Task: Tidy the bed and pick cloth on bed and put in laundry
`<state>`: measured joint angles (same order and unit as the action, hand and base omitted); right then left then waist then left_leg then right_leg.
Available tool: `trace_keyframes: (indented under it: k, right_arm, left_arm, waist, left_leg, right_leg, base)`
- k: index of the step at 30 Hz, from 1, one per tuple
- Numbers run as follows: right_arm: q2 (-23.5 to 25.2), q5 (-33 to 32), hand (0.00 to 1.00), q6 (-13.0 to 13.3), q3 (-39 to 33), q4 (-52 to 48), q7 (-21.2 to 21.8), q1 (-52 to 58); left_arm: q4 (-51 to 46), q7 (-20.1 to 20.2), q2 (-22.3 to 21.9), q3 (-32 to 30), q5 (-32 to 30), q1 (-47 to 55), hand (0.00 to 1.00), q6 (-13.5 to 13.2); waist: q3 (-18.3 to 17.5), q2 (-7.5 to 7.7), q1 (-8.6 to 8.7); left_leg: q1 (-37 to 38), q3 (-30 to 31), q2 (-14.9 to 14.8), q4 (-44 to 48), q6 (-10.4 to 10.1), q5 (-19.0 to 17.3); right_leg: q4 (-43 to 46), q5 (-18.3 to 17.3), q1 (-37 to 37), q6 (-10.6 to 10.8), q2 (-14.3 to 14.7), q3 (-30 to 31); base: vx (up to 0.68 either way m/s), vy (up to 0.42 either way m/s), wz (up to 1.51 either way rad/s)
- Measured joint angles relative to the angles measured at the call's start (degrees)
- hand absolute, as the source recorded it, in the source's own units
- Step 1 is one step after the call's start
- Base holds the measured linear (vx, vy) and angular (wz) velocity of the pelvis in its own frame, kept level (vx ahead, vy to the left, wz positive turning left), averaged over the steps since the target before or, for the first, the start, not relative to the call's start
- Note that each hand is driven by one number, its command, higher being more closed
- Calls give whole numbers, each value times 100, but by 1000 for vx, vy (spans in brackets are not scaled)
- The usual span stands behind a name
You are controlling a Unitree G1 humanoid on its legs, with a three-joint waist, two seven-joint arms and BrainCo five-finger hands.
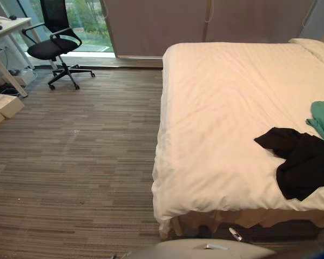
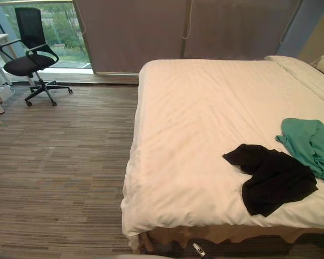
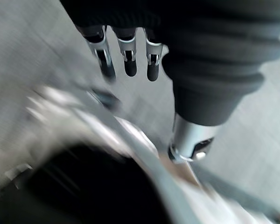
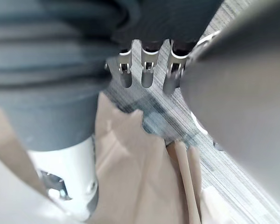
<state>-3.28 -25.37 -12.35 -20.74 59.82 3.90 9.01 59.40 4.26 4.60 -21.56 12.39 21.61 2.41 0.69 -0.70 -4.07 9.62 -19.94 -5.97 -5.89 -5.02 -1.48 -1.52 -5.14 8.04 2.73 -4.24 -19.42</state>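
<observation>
A bed (image 1: 221, 118) with a smooth white duvet takes up the right half of the room. A crumpled black cloth (image 2: 270, 178) lies on it near the foot edge, towards the right. Beside it, further right, lies a teal cloth (image 2: 313, 141), touching or nearly touching the black one. My left hand (image 3: 126, 60) hangs with straight fingers over the grey floor and holds nothing. My right hand (image 4: 147, 70) also has straight, empty fingers, with the beige bed skirt (image 4: 135, 172) and striped carpet past them.
A black office chair (image 1: 54, 46) stands at the far left by a white desk (image 1: 5, 27), with boxes (image 1: 5, 105) on the floor below. Drawn blinds (image 1: 205, 21) cover the back wall. A pillow (image 1: 318, 48) lies at the bed's head. Striped carpet (image 1: 75, 162) spreads left of the bed.
</observation>
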Motion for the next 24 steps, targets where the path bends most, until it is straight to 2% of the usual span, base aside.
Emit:
trace_keyframes:
  k: [2,4,6,7,9,10,11,12,14,16,18,19,21,22,23,24]
  right_arm:
    - [-20,102,0,35,-120,75,58,25]
    - [-69,147,0,34,-131,96,101,25]
    - [-230,132,0,30,-148,191,209,45]
    - [-275,119,0,29,-192,200,222,57]
    - [-441,-79,0,29,-405,200,257,114]
    - [-474,-145,0,28,-473,199,257,122]
    - [-518,-291,0,30,-600,196,245,139]
    - [-549,-412,0,30,-665,188,199,144]
    - [-563,-653,0,29,-807,176,43,148]
    - [-555,-881,0,28,-900,144,-202,188]
    - [-495,-1066,0,55,-1082,49,-539,207]
    - [-430,-1181,0,187,-1224,-50,-847,187]
    - [-428,-1211,0,459,-1301,-205,-1150,96]
    - [-433,-1209,100,547,-1383,-286,-1240,73]
    - [-474,-1173,100,875,-1589,-537,-1485,-16]
    - [-510,-1144,100,971,-1703,-656,-1560,-69]
  left_arm:
    - [50,-226,46,-460,-128,0,0,111]
    - [44,-338,190,-925,-229,-95,0,109]
    - [24,-468,629,-1533,-220,-307,0,13]
    - [16,-482,777,-1658,-208,-367,0,-80]
    - [-277,-580,1248,-2036,-33,-553,0,-555]
    - [-376,-593,1330,-2109,22,-601,0,-704]
    - [-533,-592,1455,-2174,54,-702,0,-987]
    - [-693,-588,1480,-2152,36,-755,0,-1271]
    - [-816,-584,1349,-2038,36,-852,0,-1657]
    - [-912,-537,1122,-1599,38,-915,0,-1870]
    - [-913,-538,842,-1142,46,-965,0,-1924]
    - [-913,-548,560,-828,67,-966,0,-1922]
    - [-910,-573,242,-457,181,-964,0,-1907]
    - [-900,-591,150,-329,239,-960,0,-1890]
    - [-841,-611,-37,-89,435,-965,0,-1776]
    - [-837,-627,-95,-2,462,-985,0,-1745]
  waist:
    - [0,-5,7]
    - [0,-28,12]
    - [-5,-82,18]
    - [-6,-96,20]
    - [-3,-135,35]
    - [-5,-142,38]
    - [-6,-151,50]
    - [-7,-155,74]
    - [-7,-157,140]
    - [-3,-164,149]
    - [-9,-147,152]
    - [-18,-135,147]
    - [-2,-88,145]
    - [-8,-90,154]
    - [0,-78,183]
    - [5,-70,190]
  left_leg:
    - [39,-15,2,0,-14,-34]
    - [39,-36,-4,0,-18,-44]
    - [39,-84,-16,0,-18,-53]
    - [39,-94,-23,0,-16,-57]
    - [34,-117,-41,-1,-10,-63]
    - [32,-124,-39,-1,-8,-64]
    - [28,-132,-32,-1,-7,-65]
    - [27,-137,-21,-2,0,-69]
    - [28,-150,-2,-2,23,-86]
    - [37,-184,13,-2,32,-112]
    - [49,-243,14,-1,25,-135]
    - [71,-346,0,-1,4,-166]
    - [141,-476,-13,1,-23,-207]
    - [143,-494,-14,3,-25,-220]
    - [140,-521,-13,13,-29,-235]
    - [141,-556,-14,27,-34,-239]
  right_leg:
    - [-13,-2,56,0,-4,2]
    - [-18,-4,58,-1,-2,3]
    - [-17,-11,60,-5,-2,0]
    - [-15,-14,60,-5,-4,0]
    - [-1,-17,58,-3,-15,-3]
    - [5,-18,59,-2,-19,-3]
    - [13,-19,58,-1,-29,-3]
    - [22,-21,54,2,-43,-3]
    - [33,-27,46,14,-67,-1]
    - [37,-30,39,24,-82,6]
    - [37,-31,26,28,-83,80]
    - [41,-31,-14,28,-65,148]
    - [46,-33,-21,28,-41,278]
    - [46,-34,-39,29,-35,310]
    - [48,-37,-65,34,-35,348]
    - [49,-38,-73,34,-35,371]
  base:
    - [33,10,-5]
    - [0,0,0]
    - [0,0,0]
    - [0,0,0]
    - [0,0,0]
    - [16,13,-4]
    - [0,0,0]
    - [0,0,0]
    - [0,0,0]
    - [15,31,-6]
    - [29,23,-18]
    - [34,6,-29]
    - [42,5,-36]
    - [59,9,-31]
    - [49,10,-16]
    - [55,13,-15]
